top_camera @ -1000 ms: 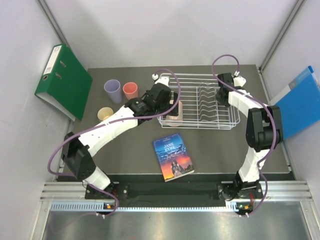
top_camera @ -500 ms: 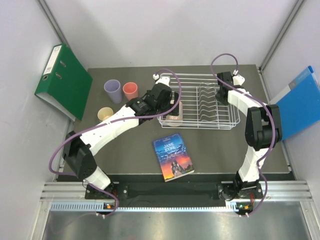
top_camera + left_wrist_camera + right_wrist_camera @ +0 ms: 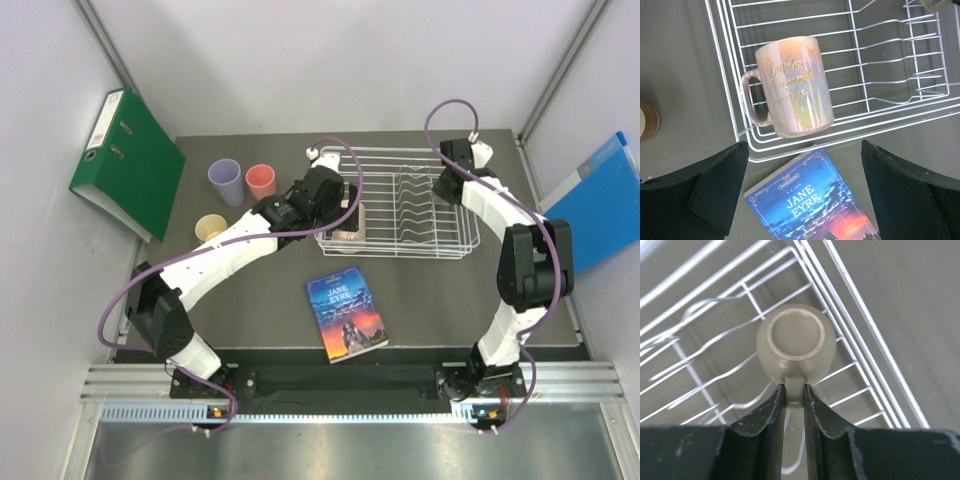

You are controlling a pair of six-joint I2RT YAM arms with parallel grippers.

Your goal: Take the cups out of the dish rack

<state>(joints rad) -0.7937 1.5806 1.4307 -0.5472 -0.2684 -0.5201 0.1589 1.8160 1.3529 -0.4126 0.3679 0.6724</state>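
The white wire dish rack (image 3: 400,238) stands at mid-back of the table. A pale peach handled mug (image 3: 795,95) lies on its side in the rack's left end, also seen from above (image 3: 350,230). My left gripper (image 3: 805,195) is open and empty, hovering just above and in front of this mug. My right gripper (image 3: 794,392) is shut on the handle of the beige-olive mug (image 3: 795,340), which is upside down over the rack's right end; from above only the gripper (image 3: 446,192) shows there. A lilac tumbler (image 3: 225,182) and a salmon-pink cup (image 3: 261,181) stand on the table left of the rack.
A small yellowish cup (image 3: 211,228) stands near the left arm. A Jane Eyre paperback (image 3: 346,315) lies in front of the rack, under my left gripper (image 3: 815,205). A green binder (image 3: 128,160) leans at the left wall, a blue folder (image 3: 600,205) at the right.
My right gripper has shifted slightly toward the back right, still on the mug handle. The left arm has not moved.
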